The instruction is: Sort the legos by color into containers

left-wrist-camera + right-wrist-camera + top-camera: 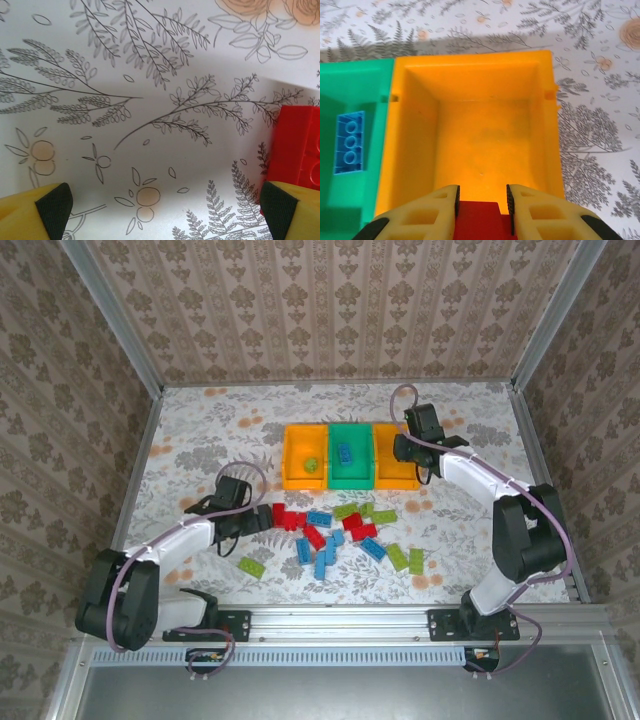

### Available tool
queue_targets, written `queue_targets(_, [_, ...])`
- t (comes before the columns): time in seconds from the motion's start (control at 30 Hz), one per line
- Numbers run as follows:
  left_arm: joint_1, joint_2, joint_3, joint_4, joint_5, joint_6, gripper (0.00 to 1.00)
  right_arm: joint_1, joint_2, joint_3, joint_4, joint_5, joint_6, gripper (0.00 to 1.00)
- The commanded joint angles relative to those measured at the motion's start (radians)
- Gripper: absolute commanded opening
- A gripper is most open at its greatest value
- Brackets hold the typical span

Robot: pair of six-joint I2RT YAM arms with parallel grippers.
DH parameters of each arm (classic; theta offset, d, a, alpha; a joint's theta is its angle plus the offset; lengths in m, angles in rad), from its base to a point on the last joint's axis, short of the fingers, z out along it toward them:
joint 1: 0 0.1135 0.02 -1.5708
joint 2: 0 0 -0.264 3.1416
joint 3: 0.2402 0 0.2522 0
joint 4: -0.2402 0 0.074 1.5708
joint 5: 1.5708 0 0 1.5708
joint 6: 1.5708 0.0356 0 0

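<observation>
Top external
Lena: Where does everything stand?
Omar: The containers (350, 485) sit in a row mid-table. The right gripper (408, 445) hangs over the right orange bin (392, 478). The left gripper (262, 521) is low at the left end of the loose legos (340, 533). There is open table (200, 430) to the left and beyond the bins. The right arm's elbow is near the side frame (527, 430), so a wide swing there risks a knock.

Left wrist
Lena: Has the left one got anything?
Omar: No. Its jaws are spread wide, with nothing but tablecloth between them. A loose red brick (297, 150) lies beside one pad (280, 210), well off-centre. I'd judge that closing from here would shove or tip it rather than pinch it.

Right wrist
Lena: And the right?
Omar: Nearly shut, clamped on the held red brick (481, 220) above the right orange bin. The brick sits over about the middle of the bin, so a release here should land inside. A drift left would carry it over the divider into the green bin (355, 80), where a blue lego (349, 142) lies. The bin's middle offers the roomiest drop.
</observation>
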Motion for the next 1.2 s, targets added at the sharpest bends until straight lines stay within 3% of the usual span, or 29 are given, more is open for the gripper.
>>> queue_targets(0.0, [-0.019, 0.015, 0.040, -0.004, -0.024, 0.001, 1.00, -0.002, 0.043, 0.001, -0.049, 0.047, 0.024, 0.21])
queue_targets(0.33, [-0.051, 0.011, 0.052, -0.012, -0.049, 0.004, 1.00, -0.002, 0.110, 0.021, -0.055, 0.043, 0.041, 0.23])
queue_targets(0.4, [-0.054, 0.007, 0.049, -0.009, -0.052, 0.004, 1.00, -0.003, 0.113, 0.027, -0.062, 0.038, 0.037, 0.31])
queue_targets(0.57, [-0.062, -0.017, 0.043, -0.008, -0.073, -0.001, 1.00, 0.009, 0.077, 0.002, -0.040, -0.005, 0.002, 0.63])
queue_targets(0.67, [-0.064, -0.043, 0.032, -0.005, -0.088, -0.010, 1.00, 0.047, 0.019, -0.030, -0.012, 0.000, -0.048, 0.72])
queue_targets(0.97, [-0.064, -0.115, 0.007, -0.021, -0.123, -0.023, 1.00, 0.238, -0.167, -0.103, -0.162, 0.023, -0.041, 0.72])
queue_targets(1.17, [-0.171, -0.138, 0.056, -0.097, -0.209, 0.022, 1.00, 0.348, -0.273, -0.218, -0.239, -0.092, -0.121, 0.71])
